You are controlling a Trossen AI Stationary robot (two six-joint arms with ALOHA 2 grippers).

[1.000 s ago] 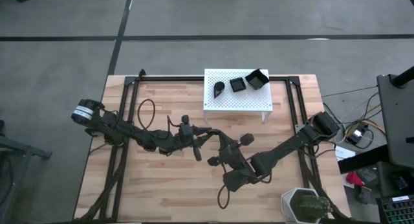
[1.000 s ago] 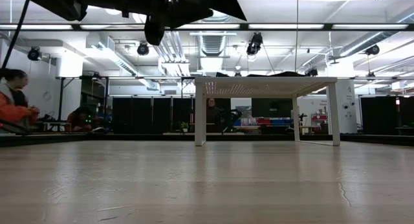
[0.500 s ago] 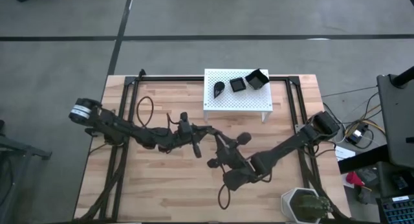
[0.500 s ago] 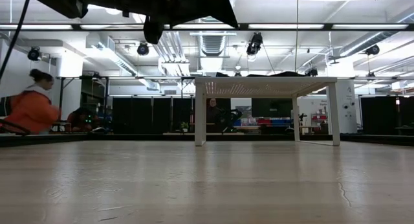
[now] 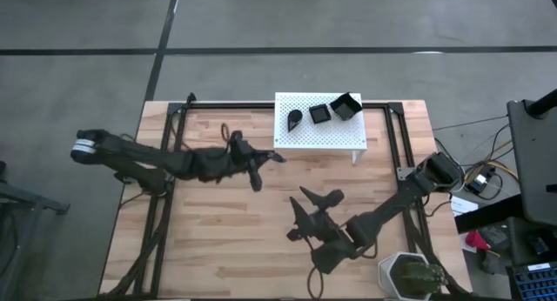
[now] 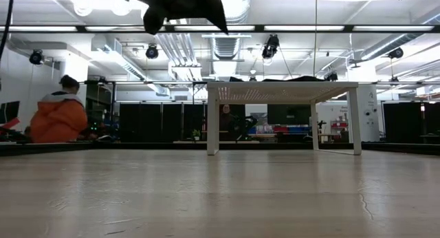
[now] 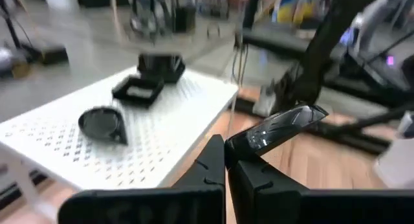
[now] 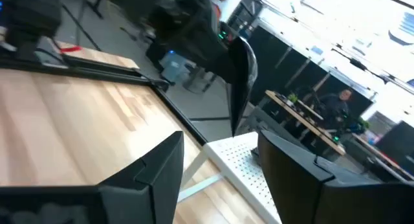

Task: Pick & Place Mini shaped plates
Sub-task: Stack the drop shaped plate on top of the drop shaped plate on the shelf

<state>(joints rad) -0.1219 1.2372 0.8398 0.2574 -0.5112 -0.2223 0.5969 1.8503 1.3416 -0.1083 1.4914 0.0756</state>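
My left gripper point(image 5: 259, 164) point(image 7: 224, 154) is shut on one mini shaped plate point(image 7: 279, 129), a thin dark dish seen edge-on, above the table just left of the white stand point(image 5: 318, 131). The right wrist view shows the same plate point(image 8: 240, 68) from the side. Three more plates rest on the stand's top: a teardrop one point(image 5: 294, 119), a square one point(image 5: 320, 113) and a tilted square one point(image 5: 346, 105). My right gripper point(image 5: 312, 212) point(image 8: 220, 146) is open with nothing between its fingers, raised over the table's near middle. In the low view the left gripper point(image 6: 182, 4) is at the top edge. My left gripper pinches the plate's rim point(image 7: 249, 141) between its two fingers. The fingers lie about level and come from the table's left. The plate sticks out beyond the fingertips, turned on edge and lifted clear of the table and the stand.
A white pot with a green plant point(image 5: 407, 275) stands at the near right corner. Black frame rails point(image 5: 165, 162) run along both sides of the wooden table. Beyond the table, a person in an orange jacket point(image 6: 58, 117) is at the left of the low view.
My right gripper has opened, let go of the plate and drawn back toward the table's near edge. My left gripper has taken the plate and gone up and toward the stand at the far edge, carrying the plate clear of the table.
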